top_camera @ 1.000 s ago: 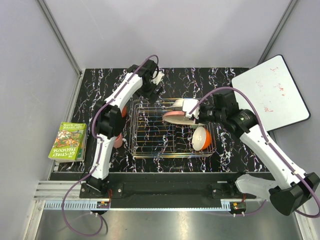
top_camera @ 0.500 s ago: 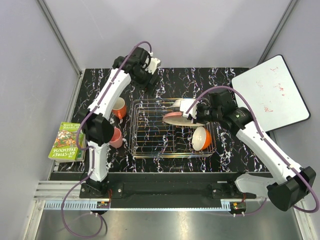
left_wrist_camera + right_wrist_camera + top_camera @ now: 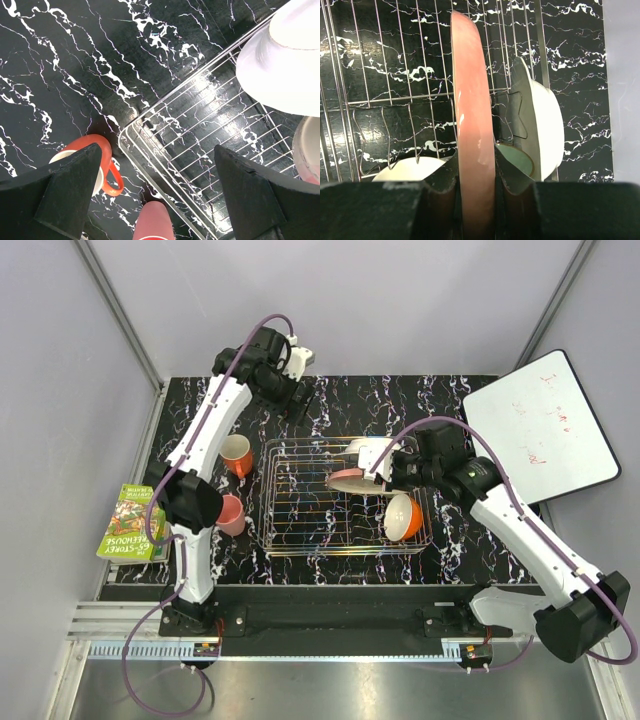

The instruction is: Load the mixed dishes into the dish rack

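My right gripper (image 3: 385, 472) (image 3: 475, 165) is shut on the pink-and-peach plate (image 3: 348, 480) (image 3: 470, 100) and holds it on edge over the dish rack (image 3: 300, 500) (image 3: 385, 100). A white dish (image 3: 366, 450) (image 3: 547, 130) stands on edge just beyond it, with a pale green patch low between them. The orange bowl (image 3: 404, 517) stands in the rack's right end. My left gripper (image 3: 298, 398) (image 3: 158, 148) is open and empty, high above the rack's far left corner (image 3: 150, 117). The orange mug (image 3: 237, 455) (image 3: 102, 150) and pink mug (image 3: 230, 515) (image 3: 152, 222) sit left of the rack.
A green book (image 3: 135, 523) lies at the table's left edge. A whiteboard (image 3: 540, 425) leans at the back right. The enclosure walls stand close behind and to the sides.
My left arm has swung up and back to the left, away from the rack. My right gripper has held the pink plate almost still over the rack.
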`<action>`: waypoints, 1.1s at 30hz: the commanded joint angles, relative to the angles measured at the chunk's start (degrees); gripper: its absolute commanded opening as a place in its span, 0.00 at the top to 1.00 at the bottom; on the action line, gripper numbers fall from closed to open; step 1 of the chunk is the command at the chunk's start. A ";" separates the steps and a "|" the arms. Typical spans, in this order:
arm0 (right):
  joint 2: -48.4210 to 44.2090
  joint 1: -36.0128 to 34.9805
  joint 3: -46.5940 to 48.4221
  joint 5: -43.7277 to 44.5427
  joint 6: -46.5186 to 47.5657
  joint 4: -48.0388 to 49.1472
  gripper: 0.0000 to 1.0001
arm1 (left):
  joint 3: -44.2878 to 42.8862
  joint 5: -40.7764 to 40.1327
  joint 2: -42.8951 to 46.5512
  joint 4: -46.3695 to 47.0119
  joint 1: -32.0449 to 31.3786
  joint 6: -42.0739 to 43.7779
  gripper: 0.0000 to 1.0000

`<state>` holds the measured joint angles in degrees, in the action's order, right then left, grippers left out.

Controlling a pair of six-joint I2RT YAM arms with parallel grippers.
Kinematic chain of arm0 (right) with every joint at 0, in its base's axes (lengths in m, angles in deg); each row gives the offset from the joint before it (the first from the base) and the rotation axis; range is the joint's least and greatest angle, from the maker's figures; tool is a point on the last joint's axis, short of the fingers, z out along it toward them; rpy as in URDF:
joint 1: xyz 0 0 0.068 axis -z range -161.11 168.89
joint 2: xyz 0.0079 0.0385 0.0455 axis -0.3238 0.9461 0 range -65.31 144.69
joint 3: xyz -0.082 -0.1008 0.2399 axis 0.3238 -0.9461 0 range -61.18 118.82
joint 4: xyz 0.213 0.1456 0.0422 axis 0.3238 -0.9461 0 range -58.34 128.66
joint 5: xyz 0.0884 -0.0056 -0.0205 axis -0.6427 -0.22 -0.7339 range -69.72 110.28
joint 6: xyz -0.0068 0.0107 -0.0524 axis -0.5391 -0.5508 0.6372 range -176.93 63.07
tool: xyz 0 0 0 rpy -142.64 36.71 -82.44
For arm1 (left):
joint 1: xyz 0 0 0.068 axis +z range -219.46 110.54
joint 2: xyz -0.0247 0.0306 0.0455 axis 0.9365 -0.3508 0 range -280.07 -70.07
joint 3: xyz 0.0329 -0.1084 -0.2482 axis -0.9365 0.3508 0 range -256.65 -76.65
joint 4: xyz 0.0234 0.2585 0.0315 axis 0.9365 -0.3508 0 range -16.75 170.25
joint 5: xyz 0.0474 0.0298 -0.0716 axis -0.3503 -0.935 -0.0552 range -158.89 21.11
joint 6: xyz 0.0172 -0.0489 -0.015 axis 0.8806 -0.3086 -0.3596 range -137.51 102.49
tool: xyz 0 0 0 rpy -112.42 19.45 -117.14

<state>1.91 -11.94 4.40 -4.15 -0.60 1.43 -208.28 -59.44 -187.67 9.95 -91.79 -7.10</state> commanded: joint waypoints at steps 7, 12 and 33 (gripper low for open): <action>-6.22 -0.72 3.85 -0.89 -1.14 5.95 1.00 | -0.64 0.92 1.85 1.57 0.79 -1.27 0.01; -7.54 -0.72 3.68 -2.38 -1.67 5.42 1.00 | 0.06 0.48 1.32 1.92 0.79 -1.63 0.01; -5.17 -1.69 -0.54 -4.23 -2.37 6.21 1.00 | 2.17 -0.40 1.15 3.33 1.41 -1.36 0.01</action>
<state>-3.32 -12.94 3.46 -6.40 -3.20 0.66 -206.47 -59.70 -187.67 11.28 -90.76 -8.37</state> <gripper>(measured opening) 0.237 0.988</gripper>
